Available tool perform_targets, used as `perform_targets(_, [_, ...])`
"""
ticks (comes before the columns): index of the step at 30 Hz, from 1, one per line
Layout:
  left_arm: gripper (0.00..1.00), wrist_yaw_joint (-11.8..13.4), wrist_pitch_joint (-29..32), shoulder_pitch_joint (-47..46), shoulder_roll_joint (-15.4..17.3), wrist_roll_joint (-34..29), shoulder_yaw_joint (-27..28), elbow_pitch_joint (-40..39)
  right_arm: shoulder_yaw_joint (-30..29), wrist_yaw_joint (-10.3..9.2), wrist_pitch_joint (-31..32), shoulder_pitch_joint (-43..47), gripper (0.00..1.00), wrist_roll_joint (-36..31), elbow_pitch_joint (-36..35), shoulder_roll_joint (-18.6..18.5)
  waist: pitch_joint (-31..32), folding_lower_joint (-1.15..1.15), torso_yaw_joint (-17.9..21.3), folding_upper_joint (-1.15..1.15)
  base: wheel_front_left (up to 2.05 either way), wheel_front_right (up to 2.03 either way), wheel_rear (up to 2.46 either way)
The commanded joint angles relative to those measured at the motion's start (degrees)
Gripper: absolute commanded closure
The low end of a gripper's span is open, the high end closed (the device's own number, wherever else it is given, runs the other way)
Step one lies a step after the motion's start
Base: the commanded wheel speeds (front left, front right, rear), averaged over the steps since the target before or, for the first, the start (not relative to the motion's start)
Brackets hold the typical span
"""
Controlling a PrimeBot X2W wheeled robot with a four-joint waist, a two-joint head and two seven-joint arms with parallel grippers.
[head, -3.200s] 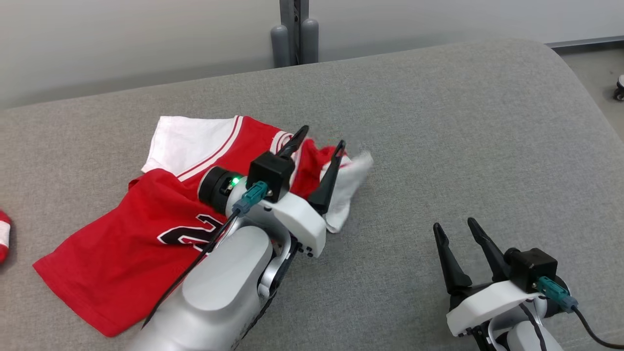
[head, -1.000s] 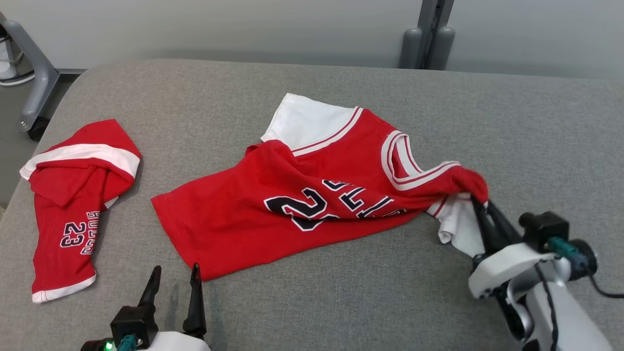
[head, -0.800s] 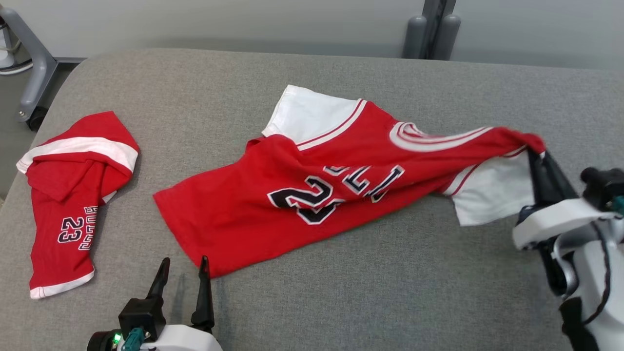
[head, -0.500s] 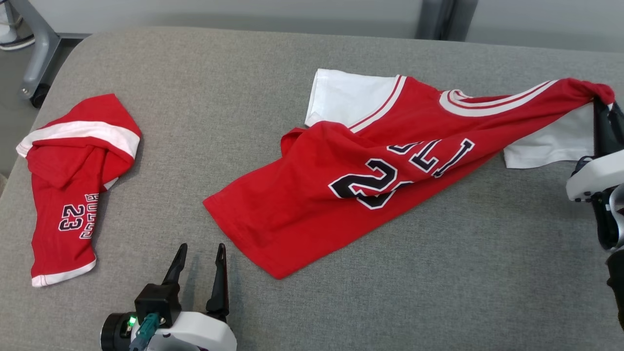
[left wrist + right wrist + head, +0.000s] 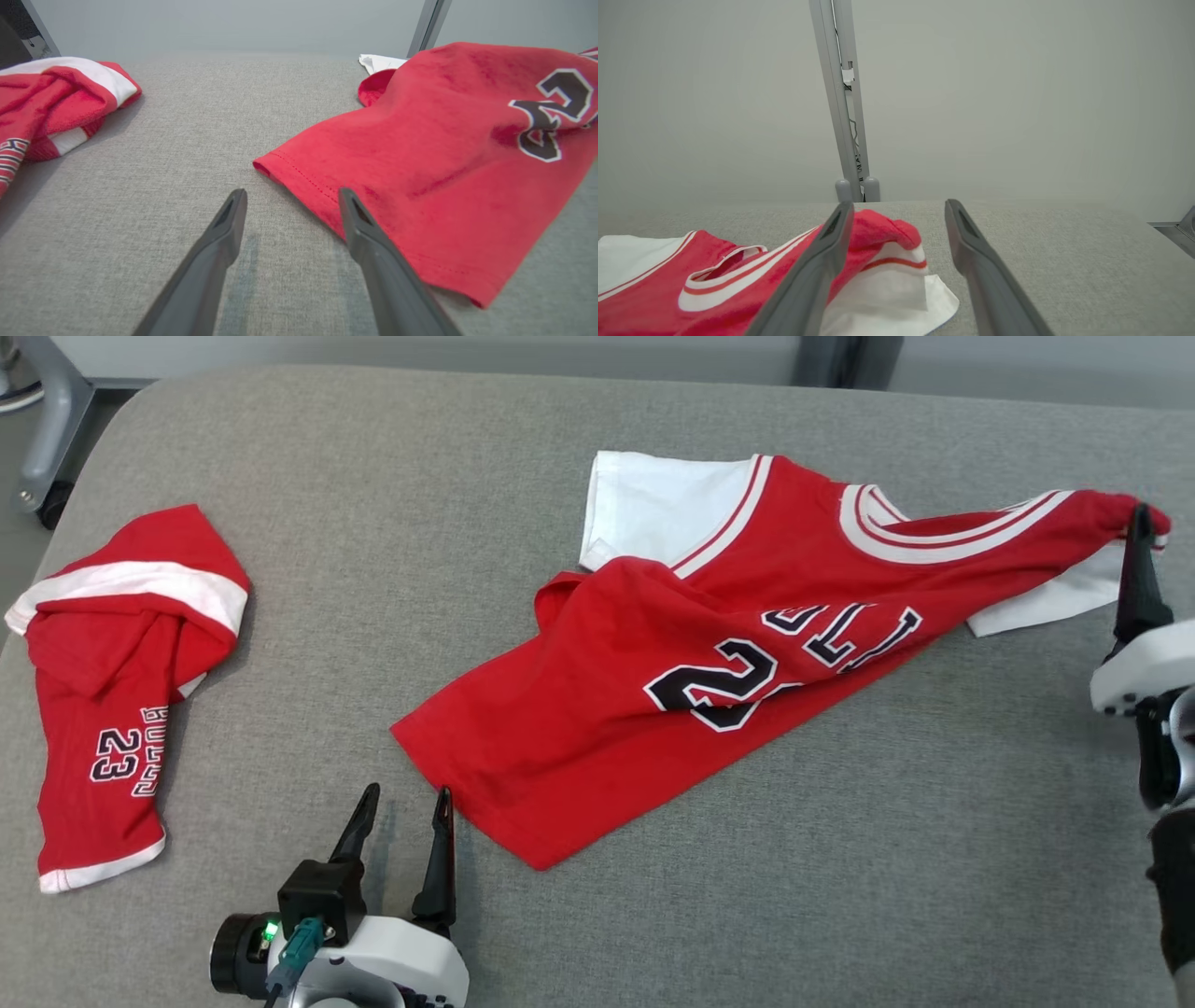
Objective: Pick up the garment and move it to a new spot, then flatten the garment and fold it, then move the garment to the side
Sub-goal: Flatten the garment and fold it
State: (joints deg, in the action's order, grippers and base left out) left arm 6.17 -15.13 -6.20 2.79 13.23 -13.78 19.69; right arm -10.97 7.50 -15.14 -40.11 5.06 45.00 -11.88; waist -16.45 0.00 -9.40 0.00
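Right gripper point(image 5: 897, 207): jaws now stand wide apart and hold nothing; half a second back they were pinched on the shoulder of the jersey point(image 5: 672, 644). Released shoulder and white sleeve point(image 5: 896, 289) have dropped onto the grey padded surface point(image 5: 840, 859). Red cloth lies against the inner side of one finger; the other finger is clear. Over the last second that arm dragged the jersey rightward and stretched it out. It now lies right of centre, number face up, neck end toward the right gripper. Judgement: the move to a new spot looks done, and flattening comes next. Cloth is not flat yet, with a fold running across the body near the far sleeve. Left gripper point(image 5: 408, 793) wide, empty, unchanged, low over the surface with one finger just beside the near hem point(image 5: 299, 175); touching or not, cannot tell. Second red garment point(image 5: 121, 663) lies well apart at left.
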Motion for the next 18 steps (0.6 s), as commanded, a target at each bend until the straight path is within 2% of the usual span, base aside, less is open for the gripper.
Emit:
perform_targets(1, [0.00,0.10,-0.03,0.20,0.22,0.18,0.14,0.21,-0.68,-0.01,-0.01,2.15,0.00,0.63,-1.11,0.36,1.55,0.00,1.57,0.00,0.00,0.00,0.00])
perform_targets(11, [0.00,0.37,-0.02,2.30,0.22,1.03,3.04,2.45,1.77,-0.01,-0.01,18.83,0.00,4.13,-9.14,6.15,6.99,0.00,9.06,0.00,0.00,0.00,0.00])
perform_targets(18, [0.00,1.30,-0.02,2.08,0.20,3.38,5.43,5.45,3.79,-0.01,-0.01,24.49,0.00,5.84,-11.98,7.79,7.52,0.00,12.67,0.00,0.00,0.00,0.00])
